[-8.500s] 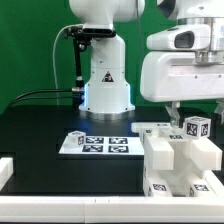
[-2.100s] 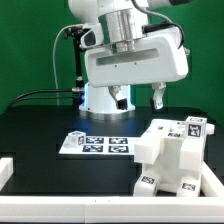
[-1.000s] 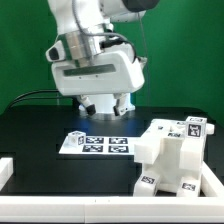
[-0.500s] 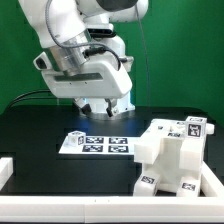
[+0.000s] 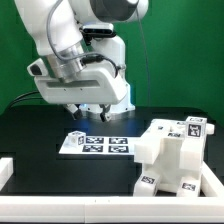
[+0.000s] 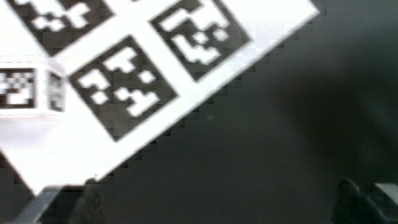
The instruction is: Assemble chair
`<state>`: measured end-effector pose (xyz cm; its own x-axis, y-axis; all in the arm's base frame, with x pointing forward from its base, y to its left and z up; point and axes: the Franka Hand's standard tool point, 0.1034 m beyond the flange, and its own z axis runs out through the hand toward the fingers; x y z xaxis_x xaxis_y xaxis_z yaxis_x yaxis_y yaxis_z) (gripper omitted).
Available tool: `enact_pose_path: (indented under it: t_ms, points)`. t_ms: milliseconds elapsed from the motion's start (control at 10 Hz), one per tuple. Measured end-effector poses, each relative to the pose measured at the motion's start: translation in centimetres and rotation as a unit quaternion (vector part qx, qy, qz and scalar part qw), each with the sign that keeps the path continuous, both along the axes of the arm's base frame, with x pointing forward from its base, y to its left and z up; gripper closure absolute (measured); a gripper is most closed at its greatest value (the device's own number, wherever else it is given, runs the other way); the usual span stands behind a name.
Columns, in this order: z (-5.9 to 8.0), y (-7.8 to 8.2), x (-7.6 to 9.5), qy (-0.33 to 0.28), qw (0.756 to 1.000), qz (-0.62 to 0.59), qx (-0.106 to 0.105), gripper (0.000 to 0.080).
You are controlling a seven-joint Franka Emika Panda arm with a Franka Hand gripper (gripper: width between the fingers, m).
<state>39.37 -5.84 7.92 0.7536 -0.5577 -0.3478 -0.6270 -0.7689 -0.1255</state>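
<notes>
The chair [image 5: 176,156], a blocky white structure of joined tagged pieces, stands at the exterior view's right on the black table. A small white tagged piece [image 5: 74,140] lies at the left end of the marker board [image 5: 104,146]. My gripper [image 5: 90,113] hangs above the table just behind the board's left part, well left of the chair. In the wrist view the gripper [image 6: 217,205] is open and empty, with dark fingertips [image 6: 61,203] wide apart over bare black table. The marker board [image 6: 143,70] and the small piece [image 6: 22,88] show beyond them.
The arm's white base [image 5: 108,92] stands at the back of the table, with a black cable [image 5: 40,95] running off to its left. The table's white raised border [image 5: 5,172] runs along the front left. A green backdrop stands behind.
The arm has swung from above the chair to the exterior view's left and tilted. The gripper now hangs behind the marker board's left part. The chair has not moved in the last two seconds.
</notes>
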Motion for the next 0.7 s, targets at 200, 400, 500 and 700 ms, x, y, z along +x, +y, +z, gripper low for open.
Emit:
enact_pose_path:
  t_ms: [200,400,500,700]
  points:
    - [-0.1,0.0,-0.4,-0.001,1.000,-0.010,-0.003,0.0151]
    - [-0.3,-0.1,-0.5,-0.001,1.000,-0.009,-0.004,0.0151]
    - [-1.1,-1.2,-1.4,0.000,1.000,-0.002,-0.006,0.0151]
    - [-2.8,-2.9,-4.5,0.011,1.000,0.013,-0.001,0.0151]
